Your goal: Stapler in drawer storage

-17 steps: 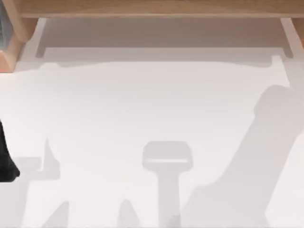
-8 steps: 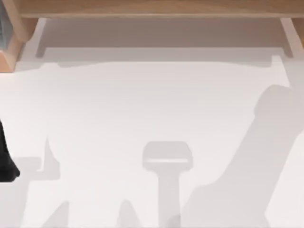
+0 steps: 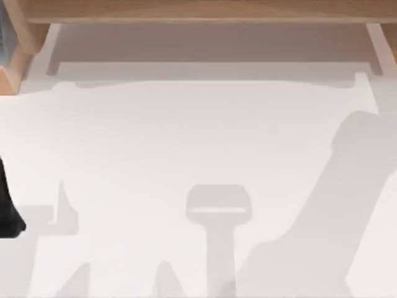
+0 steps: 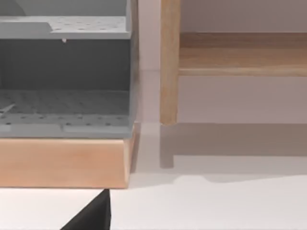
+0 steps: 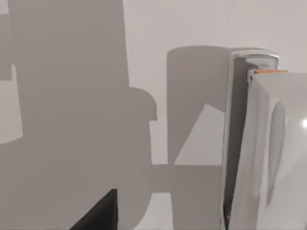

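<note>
Whitish-grey stapler lies close at my right gripper's 1 o'clock, long axis 12-to-6; its grip cannot be told; left arm parked.

The top camera looks straight down on the white table, with a wooden frame along its far edge and a dark arm part at the left edge. The left wrist camera sits low and close, facing level at a grey drawer unit on a wooden base, beside a wooden post; it shares the table and the wooden frame with the top view. The right wrist camera hangs near the table, looking down on shadows and a glossy whitish body close by.
</note>
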`<state>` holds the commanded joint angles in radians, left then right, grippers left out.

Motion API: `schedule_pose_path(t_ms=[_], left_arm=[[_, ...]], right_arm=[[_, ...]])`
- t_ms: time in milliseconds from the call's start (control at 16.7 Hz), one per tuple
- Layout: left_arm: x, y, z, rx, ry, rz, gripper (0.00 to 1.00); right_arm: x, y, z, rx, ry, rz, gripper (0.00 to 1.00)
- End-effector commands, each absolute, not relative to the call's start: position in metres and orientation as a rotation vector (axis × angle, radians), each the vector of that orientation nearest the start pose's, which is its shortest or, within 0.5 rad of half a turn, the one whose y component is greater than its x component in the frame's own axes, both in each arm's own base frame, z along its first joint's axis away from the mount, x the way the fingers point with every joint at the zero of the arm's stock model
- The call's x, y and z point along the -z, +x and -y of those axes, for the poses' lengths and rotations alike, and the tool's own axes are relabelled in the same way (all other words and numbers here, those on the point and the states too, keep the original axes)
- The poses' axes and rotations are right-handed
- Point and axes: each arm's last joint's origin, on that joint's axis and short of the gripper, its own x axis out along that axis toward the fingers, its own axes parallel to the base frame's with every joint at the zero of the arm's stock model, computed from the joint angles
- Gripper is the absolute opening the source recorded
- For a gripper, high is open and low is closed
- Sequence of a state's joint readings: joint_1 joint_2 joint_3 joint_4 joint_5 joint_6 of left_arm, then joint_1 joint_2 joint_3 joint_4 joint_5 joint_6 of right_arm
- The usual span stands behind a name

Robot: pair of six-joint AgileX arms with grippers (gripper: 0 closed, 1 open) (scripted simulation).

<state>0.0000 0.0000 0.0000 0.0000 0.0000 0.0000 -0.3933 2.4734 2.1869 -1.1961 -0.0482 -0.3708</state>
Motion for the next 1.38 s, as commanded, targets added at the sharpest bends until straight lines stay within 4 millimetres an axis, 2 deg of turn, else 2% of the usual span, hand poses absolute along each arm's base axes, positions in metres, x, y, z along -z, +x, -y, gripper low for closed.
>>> schedule_pose_path(t_ms=[180, 300, 540, 720, 840, 960, 1140, 1260, 1380], left_arm=[[-0.160, 0.106, 0.001, 0.000, 0.000, 0.000, 1.00], [-0.160, 0.106, 0.001, 0.000, 0.000, 0.000, 1.00], [-0.160, 0.106, 0.001, 0.000, 0.000, 0.000, 1.00], [-0.160, 0.106, 0.001, 0.000, 0.000, 0.000, 1.00], [-0.160, 0.106, 0.001, 0.000, 0.000, 0.000, 1.00], [-0.160, 0.106, 0.001, 0.000, 0.000, 0.000, 1.00], [-0.160, 0.106, 0.001, 0.000, 0.000, 0.000, 1.00], [-0.160, 0.106, 0.001, 0.000, 0.000, 0.000, 1.00], [-0.160, 0.106, 0.001, 0.000, 0.000, 0.000, 1.00]], right_arm=[[-0.153, 0.459, 0.183, -0.008, 0.020, -1.468, 1.00], [-0.162, 0.458, 0.181, -0.014, 0.009, -1.430, 1.00], [-0.211, 0.448, 0.184, -0.025, -0.061, -1.199, 1.00], [-0.242, 0.428, 0.208, -0.003, -0.159, -0.962, 1.00], [-0.250, 0.408, 0.233, 0.029, -0.260, -0.810, 1.00], [-0.248, 0.385, 0.259, 0.075, -0.399, -0.669, 1.00], [-0.236, 0.343, 0.293, 0.164, -0.677, -0.488, 1.00], [-0.223, 0.311, 0.305, 0.230, -0.889, -0.393, 1.00], [-0.206, 0.279, 0.307, 0.282, -1.098, -0.322, 1.00]])
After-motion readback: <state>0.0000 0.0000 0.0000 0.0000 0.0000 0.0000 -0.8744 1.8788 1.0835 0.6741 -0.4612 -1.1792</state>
